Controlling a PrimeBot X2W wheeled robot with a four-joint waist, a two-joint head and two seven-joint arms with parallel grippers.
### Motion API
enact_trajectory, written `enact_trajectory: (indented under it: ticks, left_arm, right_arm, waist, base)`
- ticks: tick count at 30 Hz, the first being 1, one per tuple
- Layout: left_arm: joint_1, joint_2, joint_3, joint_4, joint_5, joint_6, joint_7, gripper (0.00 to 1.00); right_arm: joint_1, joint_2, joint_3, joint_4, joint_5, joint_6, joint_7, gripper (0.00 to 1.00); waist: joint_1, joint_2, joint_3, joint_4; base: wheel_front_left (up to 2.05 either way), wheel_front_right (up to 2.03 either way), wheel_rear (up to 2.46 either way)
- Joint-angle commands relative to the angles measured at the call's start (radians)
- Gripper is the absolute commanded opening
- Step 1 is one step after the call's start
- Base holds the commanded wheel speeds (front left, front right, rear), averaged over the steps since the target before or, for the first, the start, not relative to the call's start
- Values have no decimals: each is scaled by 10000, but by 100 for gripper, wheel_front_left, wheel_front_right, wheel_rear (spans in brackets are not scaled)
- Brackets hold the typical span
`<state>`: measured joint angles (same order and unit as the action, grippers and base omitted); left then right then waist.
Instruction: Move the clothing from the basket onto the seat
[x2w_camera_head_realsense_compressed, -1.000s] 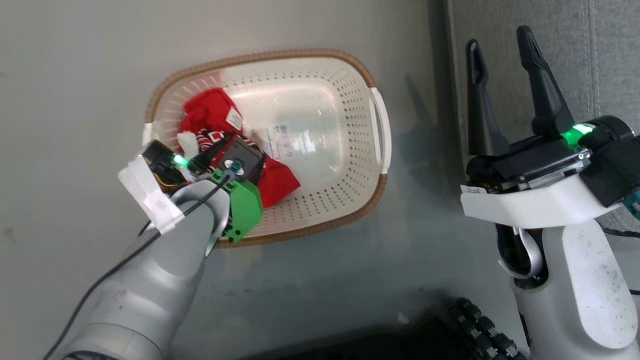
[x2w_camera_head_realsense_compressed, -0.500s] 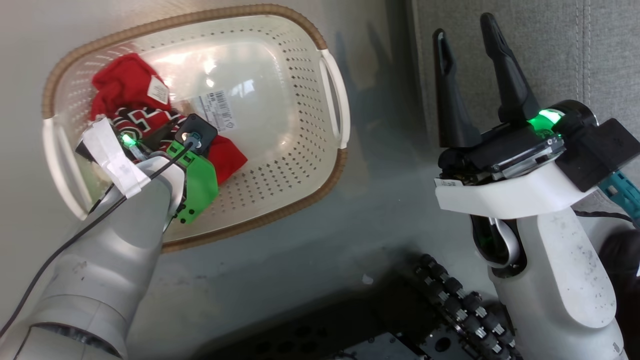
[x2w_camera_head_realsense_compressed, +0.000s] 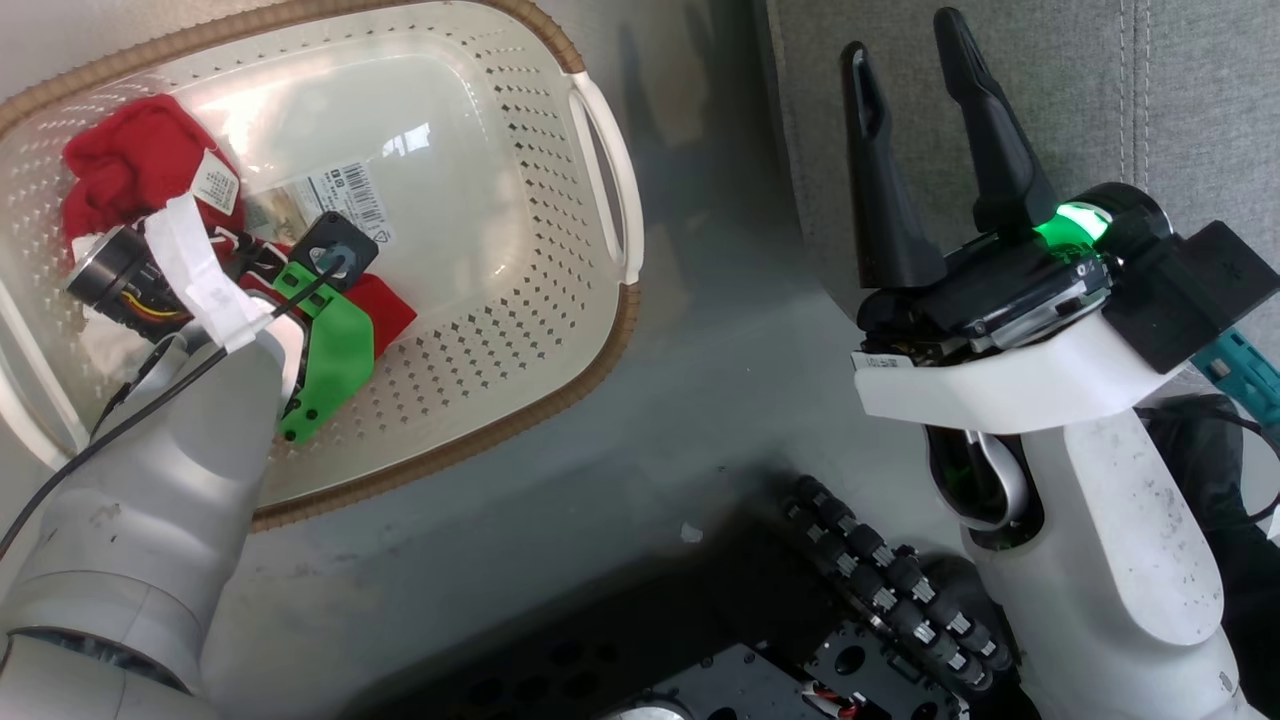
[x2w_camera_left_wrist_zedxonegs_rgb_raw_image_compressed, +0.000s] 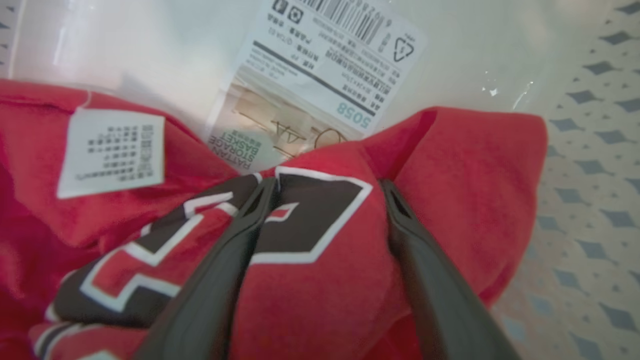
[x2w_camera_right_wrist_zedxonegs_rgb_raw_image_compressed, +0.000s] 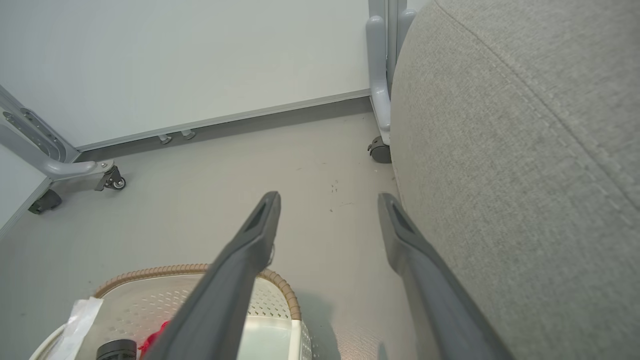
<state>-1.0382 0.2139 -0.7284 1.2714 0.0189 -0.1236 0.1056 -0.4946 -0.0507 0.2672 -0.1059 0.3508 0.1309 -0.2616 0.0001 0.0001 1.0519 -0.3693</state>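
Basket (x2w_camera_head_realsense_compressed: 600, 340): we found it standing on the grey floor (x2w_camera_head_realsense_compressed: 720, 380), near the seat (x2w_camera_head_realsense_compressed: 1100, 90) but apart from it.
Basket contents: red clothing (x2w_camera_head_realsense_compressed: 130, 165) lay bunched at the basket's left end. We could not tell how many pieces it made.
Clothing detail: dark block figures edged in white ran across the folds, with a white care label (x2w_camera_left_wrist_zedxonegs_rgb_raw_image_compressed: 112, 152) face up.
Basket bottom: a barcode sticker (x2w_camera_left_wrist_zedxonegs_rgb_raw_image_compressed: 330, 60) was partly covered by the cloth.
Left tool (x2w_camera_left_wrist_zedxonegs_rgb_raw_image_compressed: 327, 187): it was down inside the basket with its fingers apart. The tips were pressed on the fabric and a ridge of it rose between them, unclamped.
Right tool (x2w_camera_head_realsense_compressed: 903, 40): its fingers were spread and held nothing. It hung over the floor at the seat's edge.
Seat: we noted grey upholstery with stitched seams.
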Motion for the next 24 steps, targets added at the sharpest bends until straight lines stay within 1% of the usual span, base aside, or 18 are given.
enact_trajectory:
  ticks: [1, 2, 7, 12, 18, 24]
  left_arm:
    - [-129, 173, -66, 103, 46, 19, 242, 92]
    - [-125, 164, -71, 110, 23, 14, 292, 0]
    - [-189, 102, -361, 135, 202, 113, 508, 0]
    - [-111, -53, -462, 79, 148, 194, 140, 0]
    - [219, -400, -181, -165, -415, 257, -922, 0]
    - [575, -904, 365, -465, -1199, 280, -2211, 0]
  right_arm:
    - [-100, 2, 16, 10, 49, -3, -47, 100]
    - [-108, 2, 12, 20, 45, -3, -47, 100]
    - [-176, 2, -31, 30, -28, -3, -48, 100]
    - [-158, 1, -90, 35, -159, -3, -48, 100]
    - [33, -4, -203, 131, -411, -3, -47, 100]
    - [366, -8, -399, 213, -734, -3, -42, 100]
  waist:
    - [-1, -1, 29, -37]
    - [-1, -1, 28, -33]
    - [-1, -1, -16, 23]
    - [-1, -1, -219, 195]
    - [-1, -1, -814, 576]
    - [-1, -1, -1680, 1067]
  base:
    - [0, 0, 0]
    - [0, 0, 0]
    - [0, 0, 0]
    - [0, 0, 0]
    - [0, 0, 0]
    - [0, 0, 0]
